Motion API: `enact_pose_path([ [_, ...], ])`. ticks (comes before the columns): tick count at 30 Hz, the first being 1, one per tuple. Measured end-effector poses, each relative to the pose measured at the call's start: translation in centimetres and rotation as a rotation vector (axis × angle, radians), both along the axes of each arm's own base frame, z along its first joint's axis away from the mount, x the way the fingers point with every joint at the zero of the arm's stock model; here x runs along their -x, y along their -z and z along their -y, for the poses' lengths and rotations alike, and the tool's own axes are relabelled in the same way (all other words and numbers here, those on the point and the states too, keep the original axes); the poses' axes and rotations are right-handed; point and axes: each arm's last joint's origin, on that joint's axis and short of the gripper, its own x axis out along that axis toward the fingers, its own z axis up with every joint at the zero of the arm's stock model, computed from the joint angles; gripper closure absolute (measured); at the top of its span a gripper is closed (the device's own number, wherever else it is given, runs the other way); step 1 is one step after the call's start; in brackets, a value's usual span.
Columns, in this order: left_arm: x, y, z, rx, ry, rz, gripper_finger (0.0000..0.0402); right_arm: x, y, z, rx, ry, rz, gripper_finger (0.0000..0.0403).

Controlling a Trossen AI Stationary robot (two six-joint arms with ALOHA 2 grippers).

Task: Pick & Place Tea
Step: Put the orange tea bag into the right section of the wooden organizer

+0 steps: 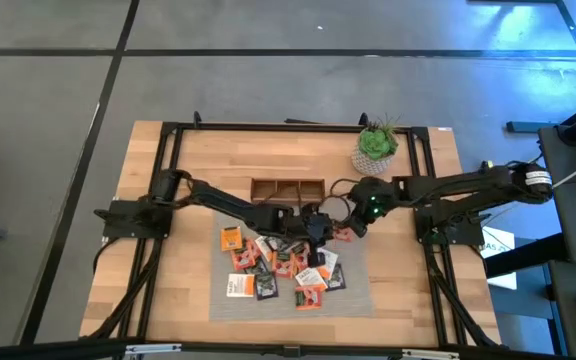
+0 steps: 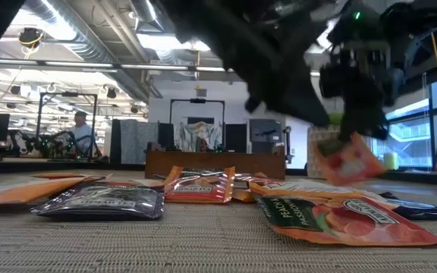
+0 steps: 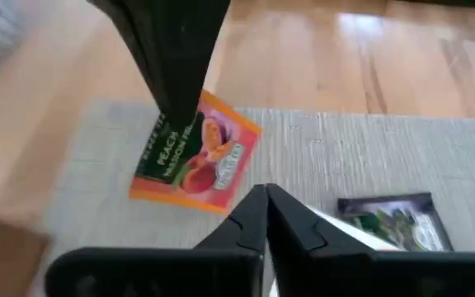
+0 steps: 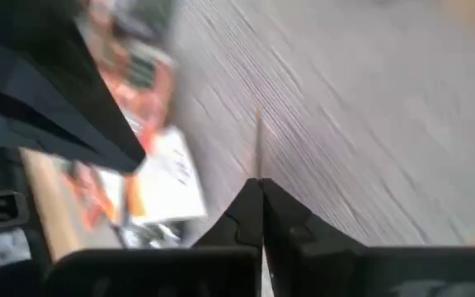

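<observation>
Orange foil-and-paper sachets make up most of the tea [image 1: 280, 265], scattered flat across the grey woven mat [image 1: 353, 300] in front of the wooden three-compartment tray [image 1: 287, 188]; a few black and white ones lie among them. One orange peach sachet [image 2: 346, 161] hangs clear of the mat, pinched by its top edge in the right gripper [image 2: 361, 125], whose fingers are clenched on it; the left wrist view shows it dangling tilted under those dark fingers. The left gripper [image 3: 265, 216] hovers low over the pile with its fingers pressed together; whether a white sachet is caught between them I cannot tell.

These sachets look very light, thin and limp, and slick on the surface, so they probably slide or flutter easily. Lying flat, they offer little to pinch; an edge or corner that lifts off the mat, or overlaps a neighbour, seems the best hold. A firm pinch should not harm them.
</observation>
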Motion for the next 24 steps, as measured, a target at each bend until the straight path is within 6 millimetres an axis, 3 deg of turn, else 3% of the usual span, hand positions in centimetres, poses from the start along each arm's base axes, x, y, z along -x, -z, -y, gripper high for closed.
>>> enact_pose_path([
  [8,6.3,-10.3,-1.7,-0.046,-0.005,-0.024,0.0398,-0.3,-7.0,1.1,0.472,0.022,0.266,0.0401],
  [11,9.3,-13.4,-2.4,-0.033,-0.013,0.074,0.0398,-1.2,-9.2,1.8,0.603,0.004,0.310,0.0402],
  [14,12.3,-14.5,-2.6,-0.009,-0.013,0.206,0.0398,-2.4,-10.0,2.8,0.693,-0.022,0.293,0.0402],
  [17,15.2,-15.1,-2.6,0.015,-0.006,0.364,0.0398,-3.9,-9.6,4.0,0.720,-0.102,0.264,0.0402],
  [24,19.2,-13.8,-2.5,0.088,-0.035,0.487,0.0398,-6.7,-5.8,7.1,0.683,-0.198,0.173,0.0402],
])
